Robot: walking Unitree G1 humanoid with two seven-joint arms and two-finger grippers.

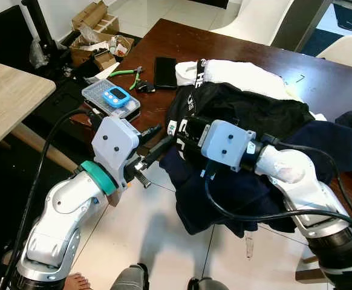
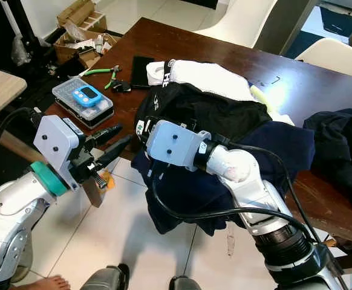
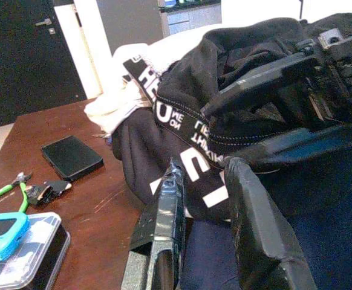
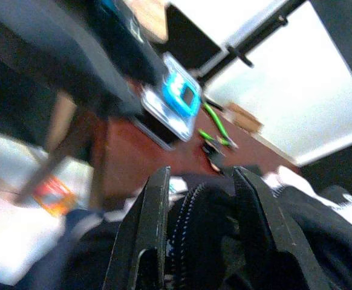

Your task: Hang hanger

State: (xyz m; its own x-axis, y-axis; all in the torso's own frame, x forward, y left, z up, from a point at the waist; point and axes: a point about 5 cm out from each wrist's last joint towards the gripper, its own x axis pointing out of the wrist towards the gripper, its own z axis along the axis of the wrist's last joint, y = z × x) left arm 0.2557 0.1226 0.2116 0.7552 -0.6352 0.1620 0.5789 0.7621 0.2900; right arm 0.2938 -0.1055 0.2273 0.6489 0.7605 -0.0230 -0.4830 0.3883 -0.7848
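At the far left a pale wooden tabletop (image 1: 9,96) fills the corner, and beyond it cardboard boxes (image 1: 97,27) sit on the floor. On the near left corner of the dark brown wooden table (image 1: 182,36) lies a clear plastic parts case (image 1: 110,101) with a blue digital timer (image 1: 115,96) on its lid; just past it lie green-handled pliers (image 1: 127,72) and a flat black phone (image 1: 165,72). The left gripper (image 1: 155,145) hovers off the table's edge above the white tiled floor (image 1: 158,235), its two black fingers spread apart and empty, pointing toward the heap of clothes. That heap starts with a black garment with a white-lettered collar band (image 1: 242,109) bunched at the table edge, a white folded cloth (image 1: 236,74) behind it and a dark navy garment (image 1: 224,193) drooping over the edge toward the floor. The right gripper (image 4: 203,211) is pushed into the black garment, and in the right wrist view its fingers (image 4: 143,223) stand either side of a stitched fold of that cloth; whether they pinch it cannot be told. No hanger can be made out among the clothes. Further right another dark garment (image 2: 339,145) lies on the table, with white chairs (image 1: 345,48) behind.
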